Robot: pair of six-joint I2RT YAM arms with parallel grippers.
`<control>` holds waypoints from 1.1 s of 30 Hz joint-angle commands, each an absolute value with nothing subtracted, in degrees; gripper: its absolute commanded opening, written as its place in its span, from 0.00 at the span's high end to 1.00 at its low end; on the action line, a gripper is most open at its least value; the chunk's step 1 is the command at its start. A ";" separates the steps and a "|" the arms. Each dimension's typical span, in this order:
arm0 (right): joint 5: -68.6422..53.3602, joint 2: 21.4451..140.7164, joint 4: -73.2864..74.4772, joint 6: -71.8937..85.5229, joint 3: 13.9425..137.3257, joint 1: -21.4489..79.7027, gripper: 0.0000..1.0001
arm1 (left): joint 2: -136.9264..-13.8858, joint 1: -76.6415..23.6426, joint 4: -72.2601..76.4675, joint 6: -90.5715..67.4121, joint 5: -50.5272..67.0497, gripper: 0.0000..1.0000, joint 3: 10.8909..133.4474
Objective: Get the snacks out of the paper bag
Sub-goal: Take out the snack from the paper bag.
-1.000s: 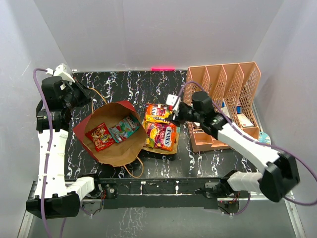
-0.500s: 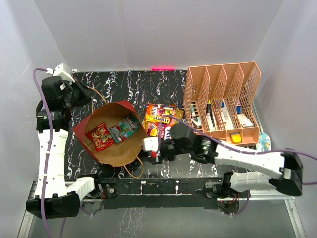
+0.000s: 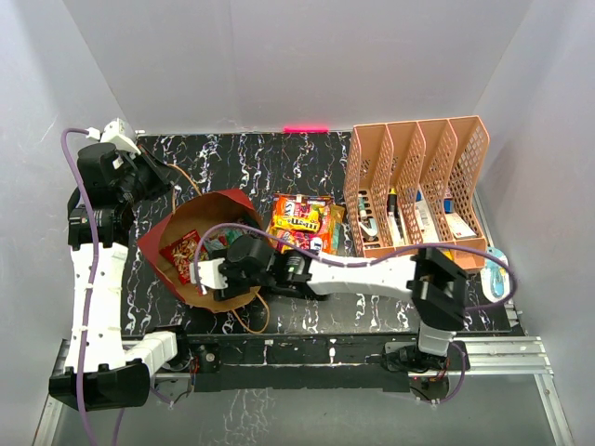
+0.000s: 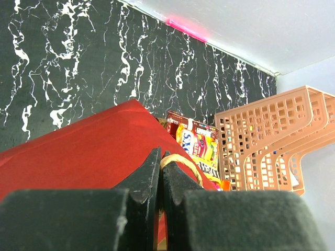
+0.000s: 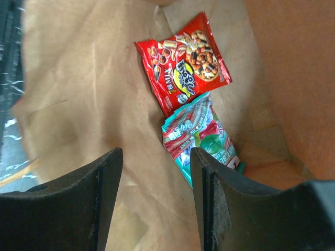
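Observation:
The paper bag (image 3: pixel 216 199), red outside and brown inside, lies open on the black marbled table. My left gripper (image 3: pixel 165 177) is shut on its brown cord handle (image 4: pixel 180 159), above the bag's red side (image 4: pixel 78 151). My right gripper (image 3: pixel 200 272) is open and empty inside the bag's mouth (image 5: pixel 78 94). In the right wrist view it (image 5: pixel 157 172) hovers just short of a teal packet (image 5: pixel 201 138), and a red packet (image 5: pixel 183 63) lies beyond that. The red packet also shows from above (image 3: pixel 181 251). Several snack packets (image 3: pixel 302 223) lie in a pile right of the bag, also seen in the left wrist view (image 4: pixel 196 144).
A pink mesh desk organiser (image 3: pixel 418 195) with pens and stationery stands at the right rear, also in the left wrist view (image 4: pixel 272 141). A small teal item (image 3: pixel 493 269) lies by the table's right edge. White walls enclose the table on three sides.
My right arm has swung left from the snack pile beside the organiser, across the table front, and its open gripper is now inside the bag. The left arm has not moved.

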State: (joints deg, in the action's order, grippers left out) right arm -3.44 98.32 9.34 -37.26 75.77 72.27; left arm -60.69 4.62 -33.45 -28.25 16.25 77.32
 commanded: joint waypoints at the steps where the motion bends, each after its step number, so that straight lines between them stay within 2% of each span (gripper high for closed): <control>1: 3.21 104.65 7.41 -39.53 81.52 72.26 0.42 | -59.52 4.45 -32.82 -28.56 17.83 1.00 78.15; 16: 6.56 121.14 6.79 -40.95 90.50 67.86 0.39 | -59.90 4.18 -33.19 -28.48 18.28 1.00 79.12; 25: 9.58 124.54 1.35 -42.65 90.08 66.26 0.39 | -59.78 3.96 -33.05 -28.56 18.37 1.00 78.94; 29: 4.85 124.42 -0.55 -43.28 89.43 66.24 0.39 | -59.36 4.03 -32.78 -28.74 18.46 1.00 78.53; 33: 5.49 125.44 -2.75 -42.64 89.82 65.97 0.37 | -59.71 3.91 -32.61 -28.82 18.71 1.00 78.57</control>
